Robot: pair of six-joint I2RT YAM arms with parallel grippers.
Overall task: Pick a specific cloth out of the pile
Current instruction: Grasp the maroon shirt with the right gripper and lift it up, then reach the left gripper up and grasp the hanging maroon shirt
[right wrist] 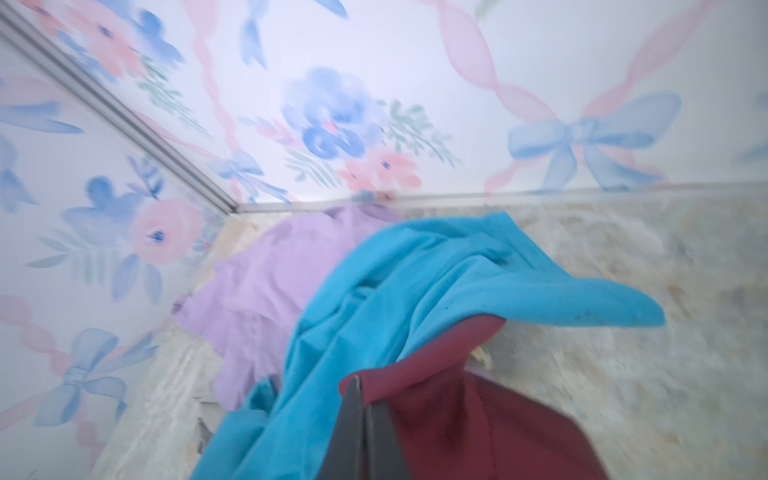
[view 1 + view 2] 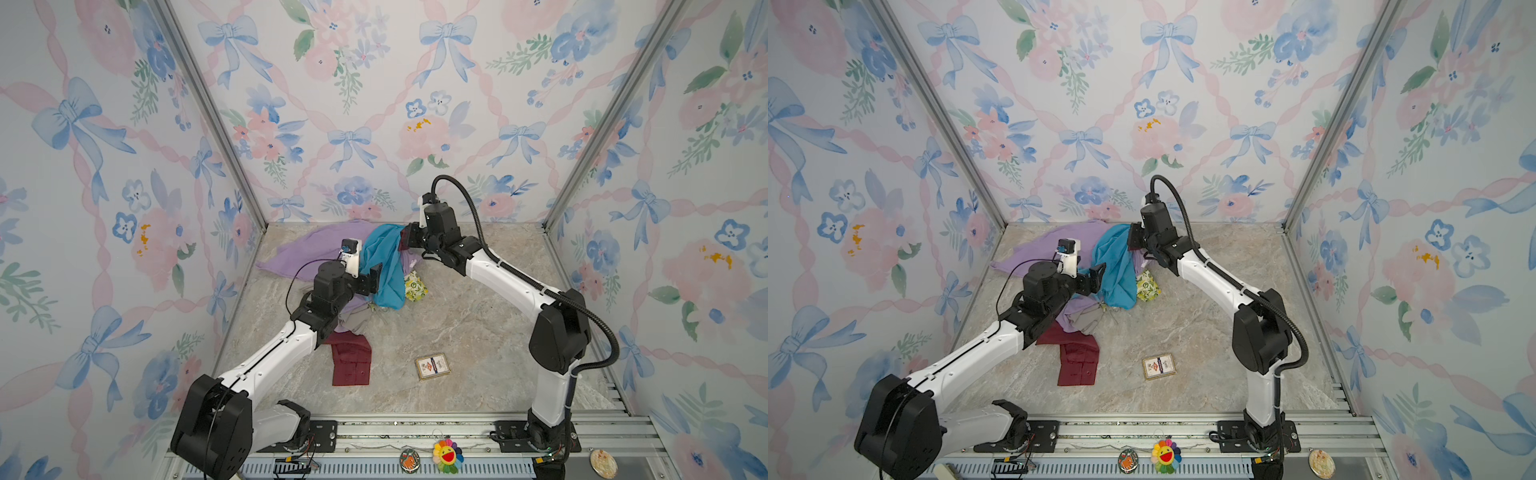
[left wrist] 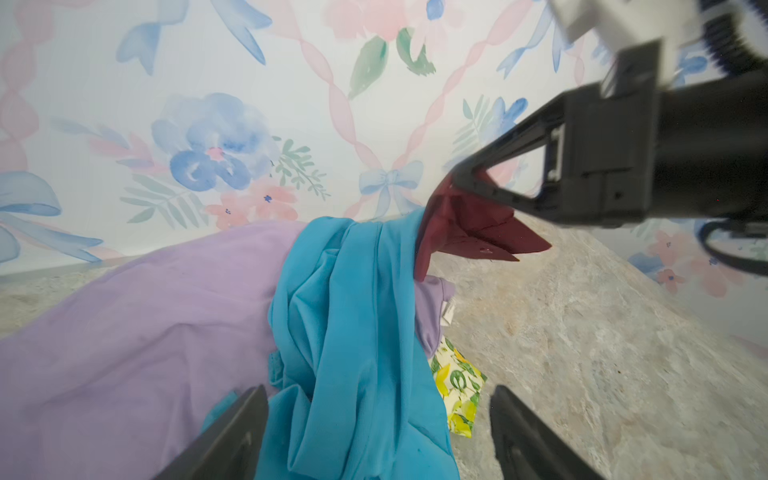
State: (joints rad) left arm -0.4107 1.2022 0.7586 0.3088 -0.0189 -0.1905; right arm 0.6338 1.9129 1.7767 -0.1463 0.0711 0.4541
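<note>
The cloth, dark maroon, shows a cuffed sleeve (image 2: 351, 361) on the floor under my left arm. Another maroon fold (image 3: 465, 224) is lifted at the far side of the pile. My right gripper (image 1: 365, 386) is shut on that fold, and in both top views it (image 2: 405, 241) sits at the pile's back edge. The teal-blue garment (image 2: 384, 266) drapes over the maroon fabric and the lilac shirt (image 2: 307, 253). My left gripper (image 3: 378, 390) stands open, its jaws either side of the hanging teal fabric without closing on it. The cloth's middle is hidden under the pile.
A lemon-print piece (image 2: 415, 286) and grey-beige fabric (image 2: 353, 320) lie at the pile's near side. A small card box (image 2: 432, 365) rests on the marble floor in front. Patterned walls enclose three sides, and a metal rail with a sunflower toy (image 2: 446, 455) runs along the front.
</note>
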